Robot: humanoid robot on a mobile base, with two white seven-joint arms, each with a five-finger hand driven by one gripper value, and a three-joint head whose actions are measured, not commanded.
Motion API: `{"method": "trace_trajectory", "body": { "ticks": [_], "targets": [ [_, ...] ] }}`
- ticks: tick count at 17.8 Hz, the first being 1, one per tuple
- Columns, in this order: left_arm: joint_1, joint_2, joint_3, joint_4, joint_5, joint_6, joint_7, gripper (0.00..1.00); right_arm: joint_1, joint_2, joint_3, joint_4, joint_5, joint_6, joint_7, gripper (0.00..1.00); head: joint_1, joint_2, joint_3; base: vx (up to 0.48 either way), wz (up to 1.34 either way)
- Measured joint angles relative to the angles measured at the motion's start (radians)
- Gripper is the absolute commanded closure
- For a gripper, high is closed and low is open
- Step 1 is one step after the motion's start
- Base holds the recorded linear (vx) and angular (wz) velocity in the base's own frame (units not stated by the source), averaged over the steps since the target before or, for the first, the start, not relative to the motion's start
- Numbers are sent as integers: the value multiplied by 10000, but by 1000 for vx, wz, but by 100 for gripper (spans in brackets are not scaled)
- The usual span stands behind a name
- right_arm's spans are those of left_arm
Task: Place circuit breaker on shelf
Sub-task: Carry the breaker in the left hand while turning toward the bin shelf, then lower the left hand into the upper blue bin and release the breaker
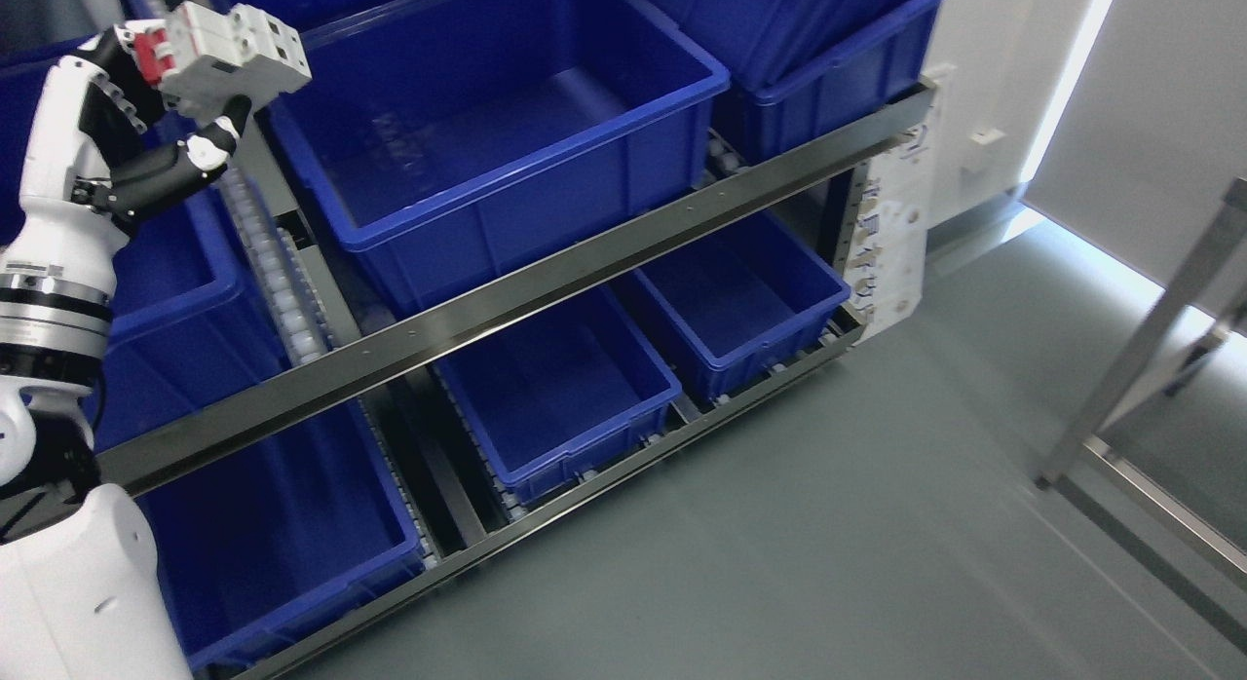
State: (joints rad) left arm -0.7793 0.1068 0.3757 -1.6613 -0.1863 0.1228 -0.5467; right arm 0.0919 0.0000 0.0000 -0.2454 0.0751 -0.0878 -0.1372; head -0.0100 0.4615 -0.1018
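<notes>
My left hand [161, 95] is raised at the upper left and is shut on a white circuit breaker [229, 56] with red switches on its left end. It holds the breaker by the far left corner of a large empty blue bin [507, 125] on the middle level of the shelf [604, 246]. The thumb [209, 149] presses under the breaker. My right hand is out of view.
Several more blue bins sit on the rack: two stacked at the upper right [818, 47], three on the lower level [555, 388] [740, 300], and others at the left [273, 534]. Roller tracks [278, 271] run between bins. A metal frame leg [1140, 339] stands on the grey floor at right.
</notes>
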Motion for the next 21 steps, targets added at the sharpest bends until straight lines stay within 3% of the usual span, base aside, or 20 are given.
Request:
{"method": "trace_trajectory", "body": {
  "ticks": [8,16,21],
  "targets": [
    [-1092,814,-474,1481,-1047,500,-188,86,0,0,0,0,0,0,0,0,0,-1,0,117,505],
    [-2395,1323,-1578,4336,-1409,-473,382,84,-3,0,0,-1,0,0,0,0,0,-1,0,204,138],
    [-3062,2164,-2673,6188,-1942,-664,193,84,2,0,0,0,0,8,0,0,0,-4,0,239,1]
  ]
}}
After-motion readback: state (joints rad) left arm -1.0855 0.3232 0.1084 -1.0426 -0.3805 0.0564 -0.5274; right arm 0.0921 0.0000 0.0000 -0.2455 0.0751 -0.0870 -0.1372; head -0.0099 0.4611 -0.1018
